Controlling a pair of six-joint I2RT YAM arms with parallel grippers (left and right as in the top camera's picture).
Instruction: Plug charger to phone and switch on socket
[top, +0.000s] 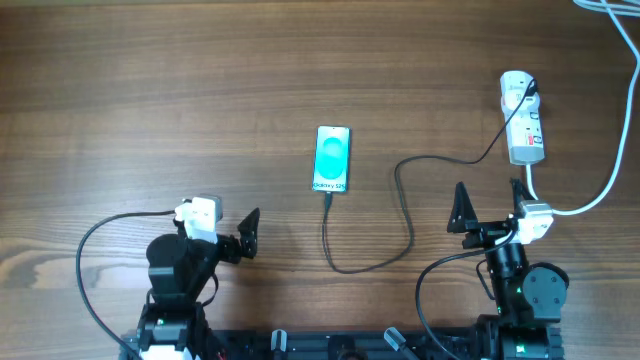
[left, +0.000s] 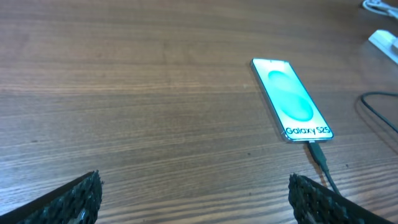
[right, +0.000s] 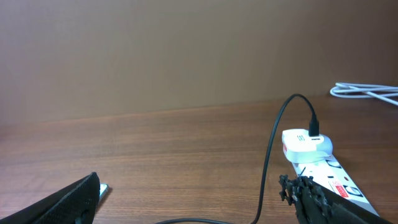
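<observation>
While both arms sit at the near edge of the worktop (top: 120, 90), the left gripper (left: 193, 185) hangs low over bare wood, fingers (left: 73, 200) spread wide with nothing in them. Over on the other side the right gripper (right: 188, 182) hangs higher. Its fingers (right: 326, 204) are released and empty, and the right-hand one overlaps the near end of the socket (right: 314, 149) in the wrist view (touching or just in front, I cannot tell).

Between the two arms, the charger (top: 404, 215) loops across the wood in a loose curve. Follow it forward and its small plug tip (left: 317, 154) sits right at the near edge of the phone (left: 291, 99), looking pushed in. The phone lies flat near the middle, screen up and glowing turquoise, with dark lettering at the end nearest the arms.

Further out on the right, the cable runs to the white strip and ends in a black plug at a white adapter on its far end. Whether the switch is on, the views do not show. A thick white cord (top: 600, 185) leaves the strip's near end and sweeps off toward the right edge.
</observation>
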